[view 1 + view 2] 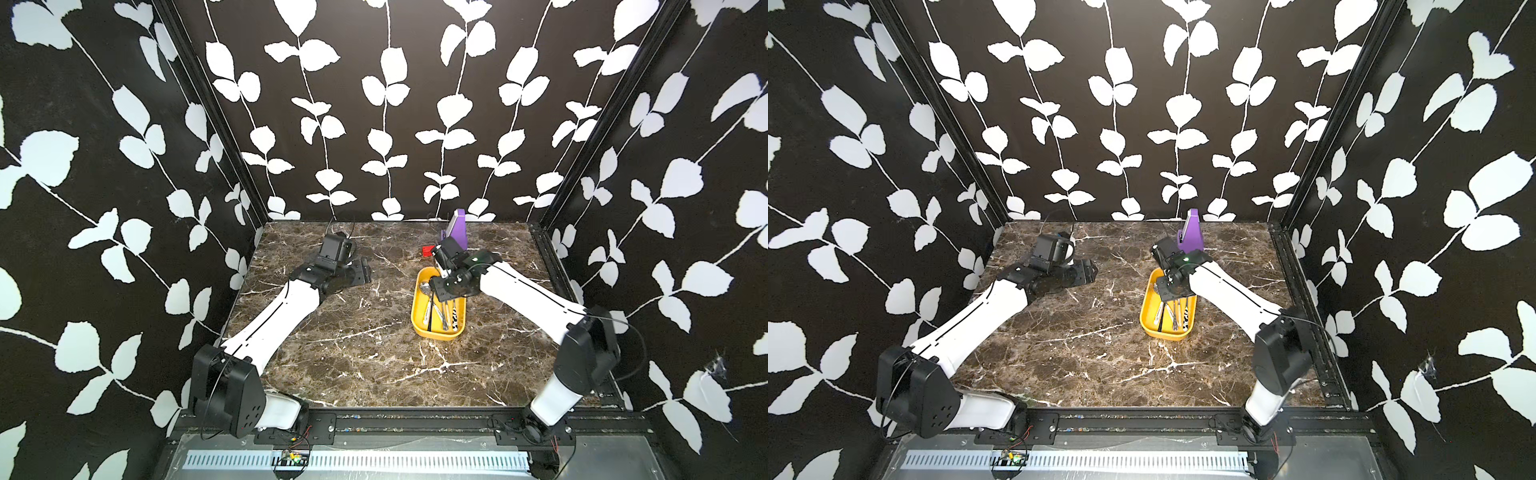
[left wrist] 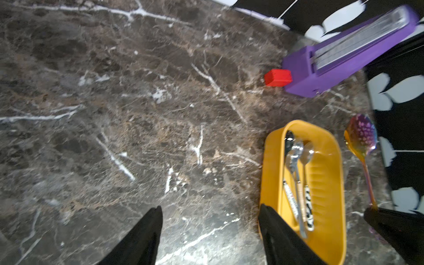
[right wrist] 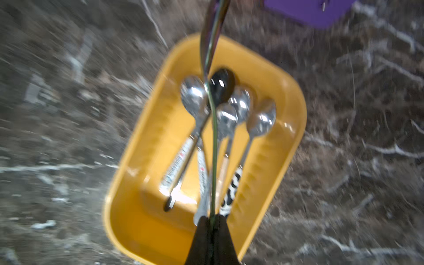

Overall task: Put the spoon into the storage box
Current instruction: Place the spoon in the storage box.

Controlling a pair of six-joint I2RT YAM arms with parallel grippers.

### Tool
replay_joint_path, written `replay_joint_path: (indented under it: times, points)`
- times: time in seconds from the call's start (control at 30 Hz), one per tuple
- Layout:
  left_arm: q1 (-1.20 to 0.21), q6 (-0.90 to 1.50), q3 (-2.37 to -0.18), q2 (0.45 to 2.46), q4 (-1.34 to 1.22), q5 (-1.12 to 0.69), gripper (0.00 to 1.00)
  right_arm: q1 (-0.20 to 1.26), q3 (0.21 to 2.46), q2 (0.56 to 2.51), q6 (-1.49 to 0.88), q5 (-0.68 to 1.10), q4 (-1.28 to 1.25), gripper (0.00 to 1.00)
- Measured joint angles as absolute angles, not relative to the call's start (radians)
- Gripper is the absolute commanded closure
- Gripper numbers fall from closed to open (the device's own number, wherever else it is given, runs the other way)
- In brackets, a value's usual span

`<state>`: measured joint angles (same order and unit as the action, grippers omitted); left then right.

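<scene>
Brown marble tabletop (image 1: 353, 361) with yellow storage box (image 1: 417, 320); leaf-patterned walls (image 1: 374, 124)

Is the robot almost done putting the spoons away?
Nearly. Done: several spoons already lie in the yellow box. In hand: the right gripper is shut on a rainbow spoon, lifted by the box. To do: lower it in and let go. The left gripper is open and empty.
</scene>
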<state>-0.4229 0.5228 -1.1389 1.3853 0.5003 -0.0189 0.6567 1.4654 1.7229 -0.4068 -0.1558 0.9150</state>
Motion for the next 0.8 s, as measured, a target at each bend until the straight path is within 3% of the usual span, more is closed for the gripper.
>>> replay_joint_path:
  times: [0.67, 0.8]
  points:
    - [-0.423, 0.503, -1.121, 1.385, 0.552, 0.020, 0.29, 0.701, 1.538, 1.988, -0.506, -0.231, 1.034, 1.00]
    - [-0.423, 0.501, -1.117, 1.385, 0.558, 0.020, 0.29, 0.701, 1.538, 1.996, -0.510, -0.229, 1.032, 0.94]
